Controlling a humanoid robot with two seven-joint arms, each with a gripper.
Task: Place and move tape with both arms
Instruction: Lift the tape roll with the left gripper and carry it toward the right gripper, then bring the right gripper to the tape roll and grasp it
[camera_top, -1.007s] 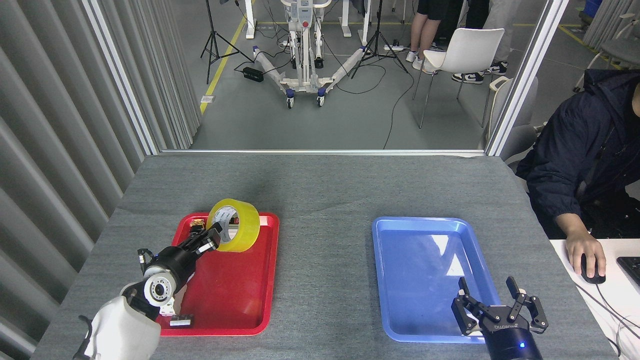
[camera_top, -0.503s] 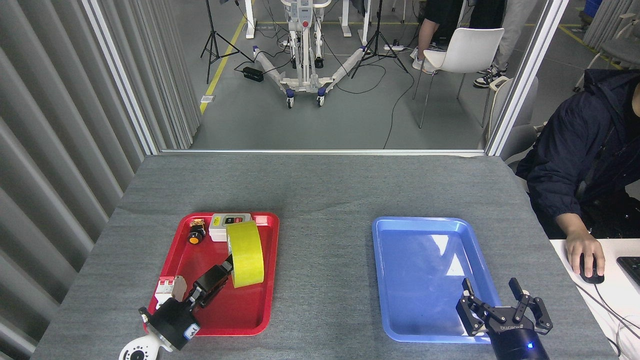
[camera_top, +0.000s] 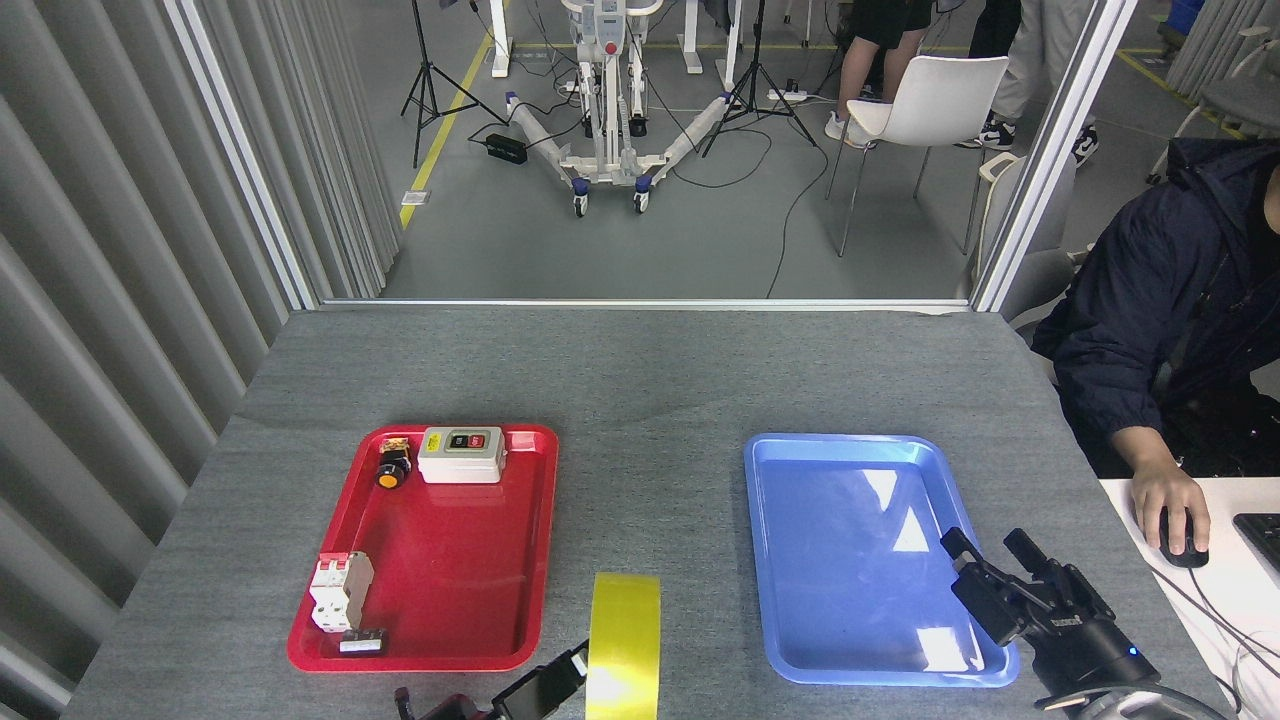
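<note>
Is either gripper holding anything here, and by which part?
The left gripper holds the tape by its left side, apparently the rim. The right gripper holds nothing.

On our bench (camera_top: 640, 370) two trays sit side by side, well apart: the left tray (camera_top: 440, 655) holds a switch box (camera_top: 461, 455) and a push button (camera_top: 391, 472) at its far end, a breaker (camera_top: 340, 590) near-left. The right tray (camera_top: 800, 560) holds nothing. The tape (camera_top: 623, 645) is held up in the air between them, at our near edge, with our left tool (camera_top: 545, 685) just left of it and our right tool (camera_top: 990, 580) over the right tray's near-right corner.
</note>
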